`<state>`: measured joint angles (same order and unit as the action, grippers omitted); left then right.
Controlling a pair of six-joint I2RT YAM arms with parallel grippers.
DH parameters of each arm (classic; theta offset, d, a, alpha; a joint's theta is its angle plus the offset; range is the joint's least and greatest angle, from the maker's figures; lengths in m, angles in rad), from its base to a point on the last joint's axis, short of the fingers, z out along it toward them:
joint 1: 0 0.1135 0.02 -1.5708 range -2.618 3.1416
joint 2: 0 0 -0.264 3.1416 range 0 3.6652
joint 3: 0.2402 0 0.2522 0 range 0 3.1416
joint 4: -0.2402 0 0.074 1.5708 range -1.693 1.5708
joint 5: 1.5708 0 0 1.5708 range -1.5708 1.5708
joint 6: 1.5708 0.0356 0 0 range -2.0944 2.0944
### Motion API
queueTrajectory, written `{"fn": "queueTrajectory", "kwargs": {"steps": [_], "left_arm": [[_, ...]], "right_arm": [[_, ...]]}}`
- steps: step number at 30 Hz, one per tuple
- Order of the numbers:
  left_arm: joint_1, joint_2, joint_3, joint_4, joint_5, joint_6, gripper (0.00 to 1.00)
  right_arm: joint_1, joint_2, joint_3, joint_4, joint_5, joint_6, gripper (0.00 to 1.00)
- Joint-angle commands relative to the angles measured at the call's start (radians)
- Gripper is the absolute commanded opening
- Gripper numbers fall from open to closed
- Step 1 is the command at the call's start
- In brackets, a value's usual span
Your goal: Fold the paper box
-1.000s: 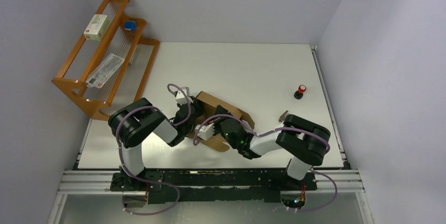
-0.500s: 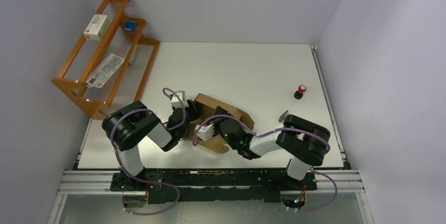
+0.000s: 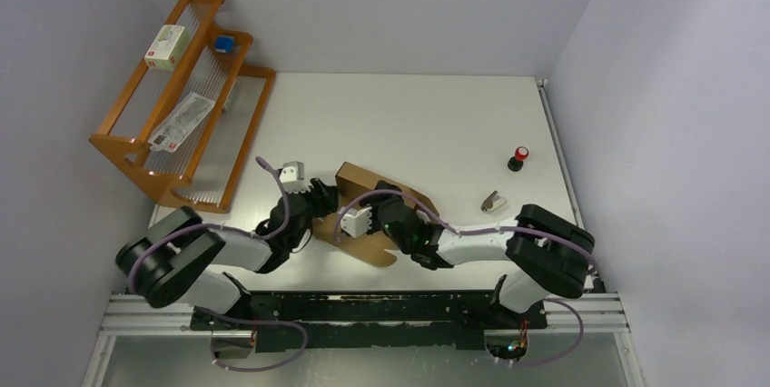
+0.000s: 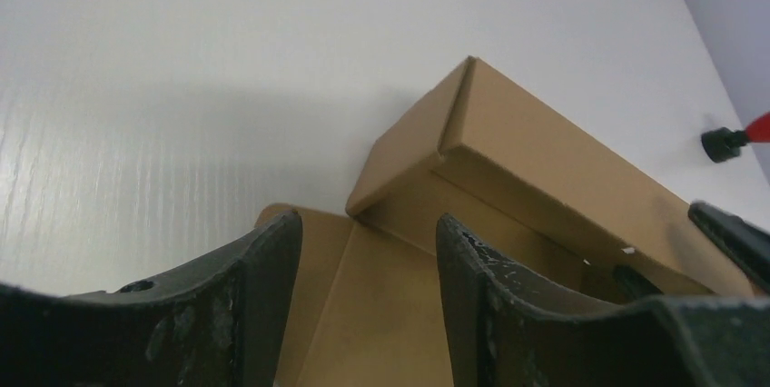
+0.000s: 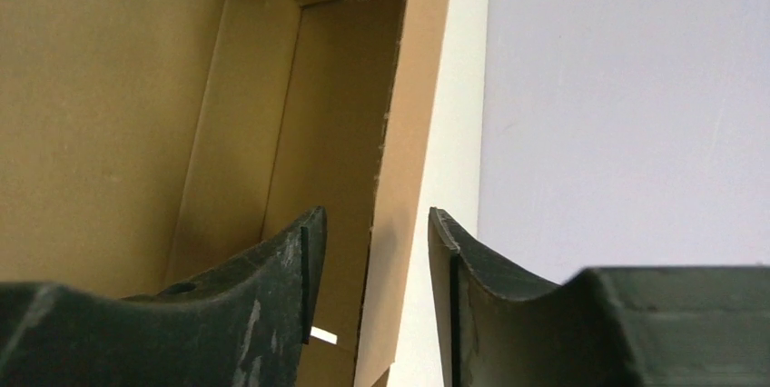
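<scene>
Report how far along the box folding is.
Done: the paper box already has standing walls around an open inside. In hand: the right gripper straddles one upright wall, jaws open, not clamping; the left gripper, also open, hovers over a flat flap. Left: that flap lies unfolded on the table, so the box is not closed.

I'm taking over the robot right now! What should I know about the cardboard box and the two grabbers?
Left gripper: open, holding nothing, over a flat flap.
Right gripper: open, fingers either side of a side wall, not clamped.
Paper box: on the table, between both grippers.
Done: walls are up, top open.
Left: fold the flat flap up and close the box.
</scene>
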<state>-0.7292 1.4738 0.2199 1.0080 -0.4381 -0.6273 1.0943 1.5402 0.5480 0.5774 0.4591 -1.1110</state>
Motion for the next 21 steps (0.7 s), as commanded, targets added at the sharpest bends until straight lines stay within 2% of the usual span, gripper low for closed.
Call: {"fn": "queueTrajectory", "kwargs": {"steps": [1, 7, 11, 15, 18, 21], "left_arm": [[0.016, -0.144, -0.031, -0.187, 0.072, -0.066, 0.62], [0.059, -0.398, -0.035, -0.404, 0.121, -0.051, 0.71], [0.162, -0.477, 0.011, -0.465, 0.285, -0.040, 0.75], [0.284, -0.398, 0.117, -0.526, 0.457, -0.043, 0.76], [0.371, -0.285, 0.135, -0.396, 0.677, -0.092, 0.75], [0.395, -0.188, 0.149, -0.268, 0.807, -0.133, 0.75]], "right_arm": [[-0.001, -0.073, 0.058, -0.148, -0.033, 0.141, 0.51], [-0.001, -0.145, 0.072, -0.219, -0.049, 0.251, 0.63], [-0.003, -0.186, 0.110, -0.237, -0.018, 0.405, 0.69], [-0.004, -0.207, 0.176, -0.276, 0.043, 0.621, 0.72], [-0.006, -0.233, 0.172, -0.262, 0.107, 0.750, 0.73], [-0.016, -0.260, 0.147, -0.251, 0.169, 0.887, 0.76]]}}
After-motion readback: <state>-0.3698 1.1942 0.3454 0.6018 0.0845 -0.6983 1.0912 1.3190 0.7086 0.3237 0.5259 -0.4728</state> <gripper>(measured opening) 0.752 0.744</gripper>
